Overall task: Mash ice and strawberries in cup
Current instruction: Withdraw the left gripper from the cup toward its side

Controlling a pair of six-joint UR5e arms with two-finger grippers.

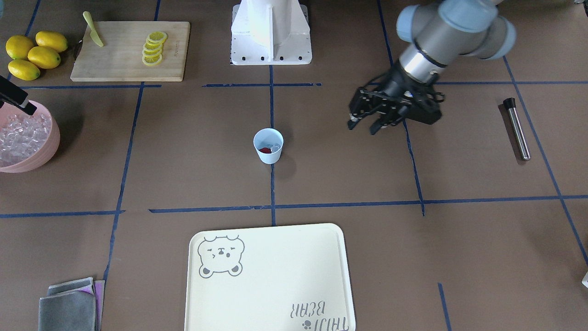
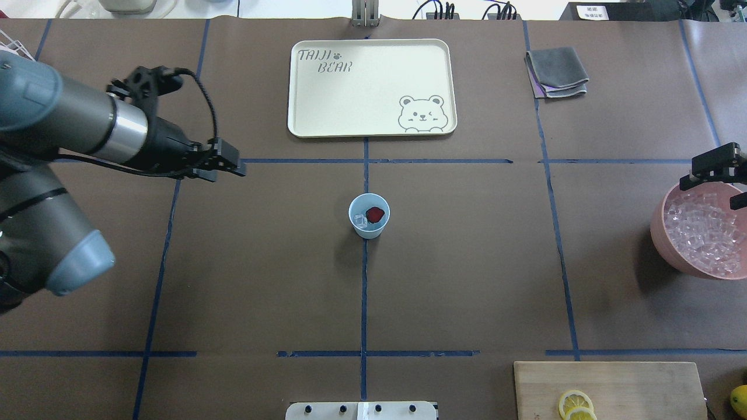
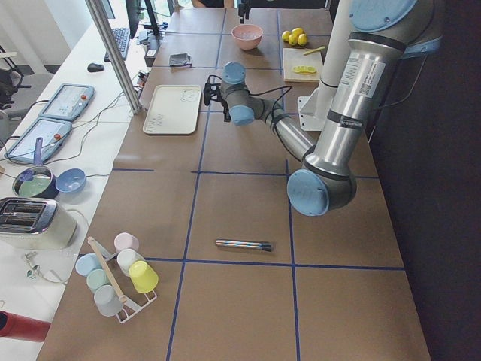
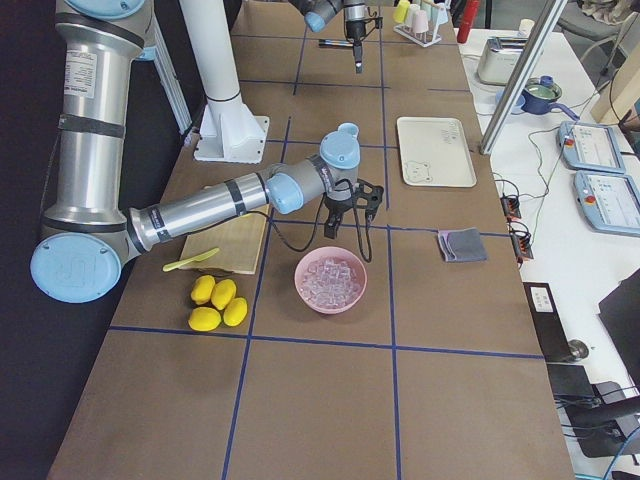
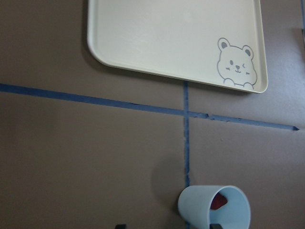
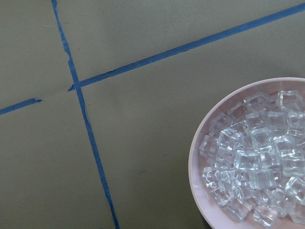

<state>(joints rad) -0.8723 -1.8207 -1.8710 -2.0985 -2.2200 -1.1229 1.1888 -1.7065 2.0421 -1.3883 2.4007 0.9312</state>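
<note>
The pale blue cup (image 1: 268,146) stands upright at the table's middle, also in the overhead view (image 2: 369,216) and the left wrist view (image 5: 214,207). Inside it lie a dark red strawberry piece (image 2: 375,214) and a clear ice cube (image 2: 360,221). My left gripper (image 1: 363,128) is open and empty. It hovers well to the cup's side, apart from it, and shows in the overhead view (image 2: 230,166). My right gripper (image 2: 712,193) is open and empty above the rim of the pink bowl (image 2: 656,233), which holds several ice cubes (image 6: 252,162).
A metal rod with a black end (image 1: 517,128) lies beyond my left gripper. A cream bear tray (image 2: 372,87) lies past the cup. A cutting board (image 1: 115,59) with lemon slices, a knife (image 1: 93,29), whole lemons (image 1: 32,55) and a grey cloth (image 2: 556,71) lie at the edges.
</note>
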